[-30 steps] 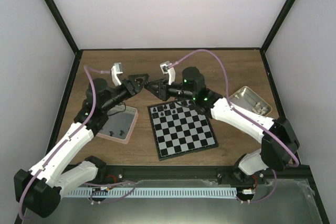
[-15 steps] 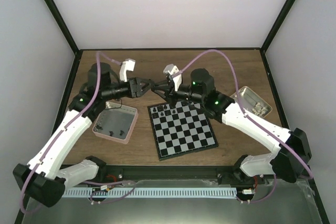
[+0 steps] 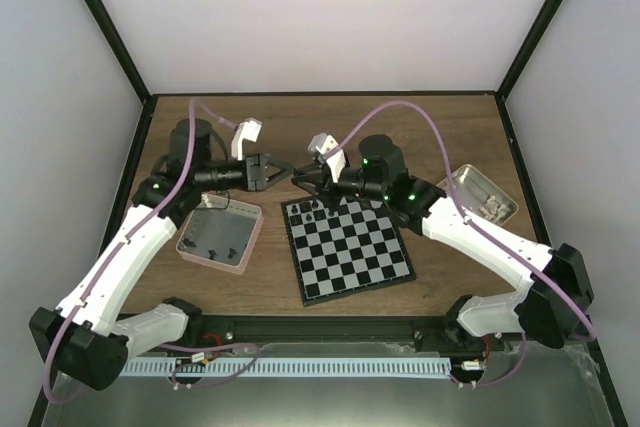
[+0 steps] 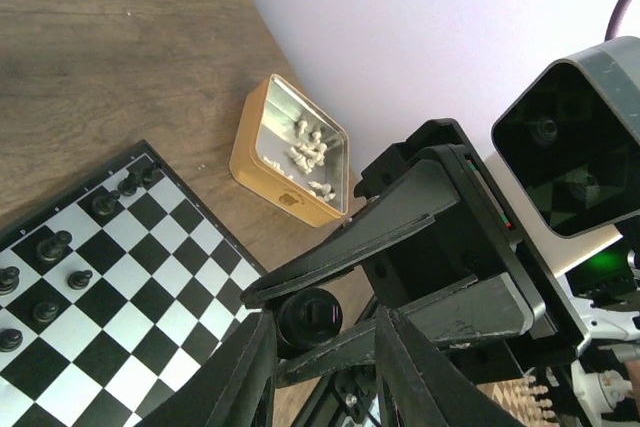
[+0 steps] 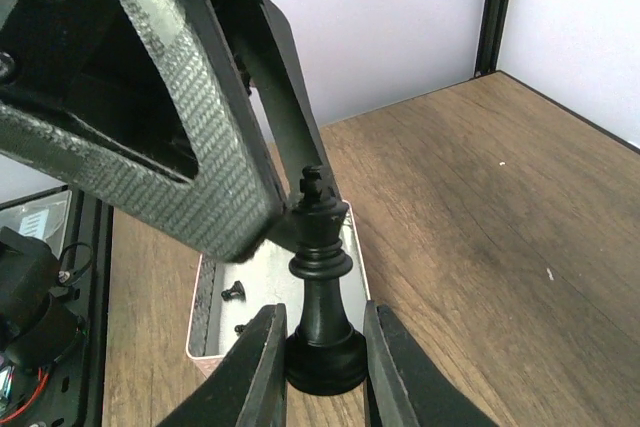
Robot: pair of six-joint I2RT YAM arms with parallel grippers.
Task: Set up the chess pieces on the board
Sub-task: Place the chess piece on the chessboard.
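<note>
Above the board's (image 3: 360,257) far-left corner the two grippers meet in mid-air. My right gripper (image 5: 322,347) is shut on the wide base of a black king (image 5: 322,247), which points toward the left arm. Around the king's head (image 4: 310,319) my left gripper (image 4: 323,319) is open: one finger (image 5: 190,147) touches the crown, and a small gap shows beside the other. From above, the left gripper (image 3: 283,172) and right gripper (image 3: 304,180) are tip to tip. Several black chess pieces (image 3: 315,209) stand along the board's far rows (image 4: 50,247).
A pink-rimmed tray (image 3: 245,247) left of the board holds a few small black pieces (image 5: 233,292). A tan tin (image 3: 462,179) with cream pieces (image 4: 305,152) sits at the right. Purple cables arch over both arms.
The left gripper has swung right and narrowed its jaws around the king's head. The right gripper with the king has shifted slightly to the right and lower.
</note>
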